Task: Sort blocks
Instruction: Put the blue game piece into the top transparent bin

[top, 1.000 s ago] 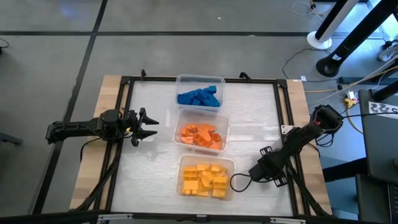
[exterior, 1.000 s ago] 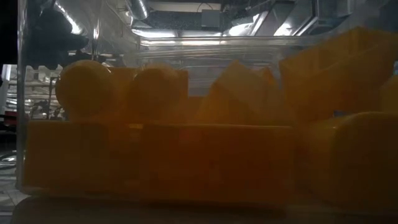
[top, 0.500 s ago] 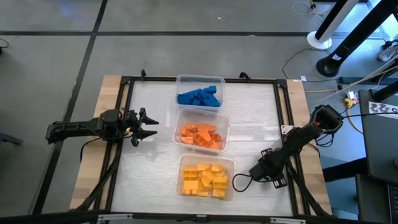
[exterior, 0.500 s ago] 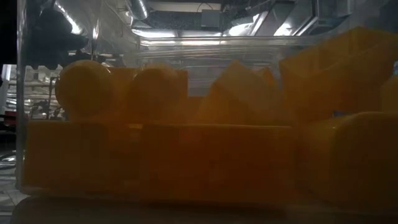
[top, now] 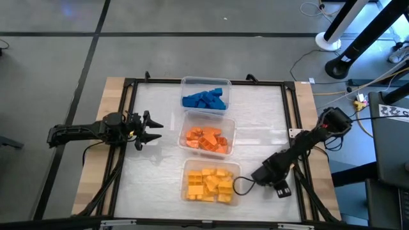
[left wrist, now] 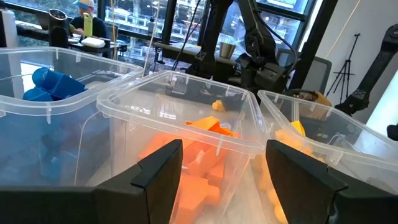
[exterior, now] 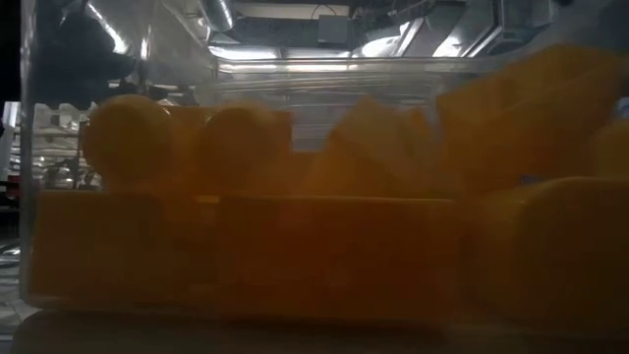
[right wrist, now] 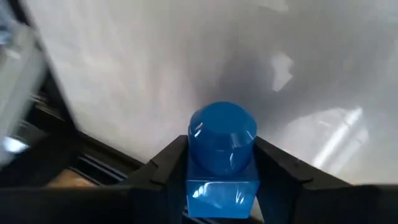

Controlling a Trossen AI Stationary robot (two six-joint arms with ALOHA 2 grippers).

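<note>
Three clear tubs stand in a row down the middle of the table. The far one holds blue blocks (top: pixel 205 99), the middle one orange blocks (top: pixel 206 139), the near one yellow blocks (top: pixel 210 184). My right gripper (top: pixel 280 183) is just right of the yellow tub, slanting down, shut on one blue block (right wrist: pixel 222 144) with a round stud. My left gripper (top: pixel 152 128) waits open and level at the table's left. In the left wrist view its fingers (left wrist: pixel 163 169) point at the orange tub (left wrist: pixel 186 124). My right gripper pinches the blue block by its two opposite side faces (right wrist: pixel 194 190), one finger (right wrist: pixel 166 167) on each side. The round stud (right wrist: pixel 222 134) sticks out past the fingertips. The gripper slants down toward the white table top, seen behind the block.
A black frame (top: pixel 291 115) runs round the white work surface. The yellow tub's wall (exterior: pixel 118 59) fills the low view. White table shows right of the tubs (top: pixel 262 121) and between the tubs and my left gripper. Stands and cables lie on the floor beyond the right edge.
My right gripper has shifted a little toward the table's near edge, still beside the yellow tub, and has tipped more steeply downward.
</note>
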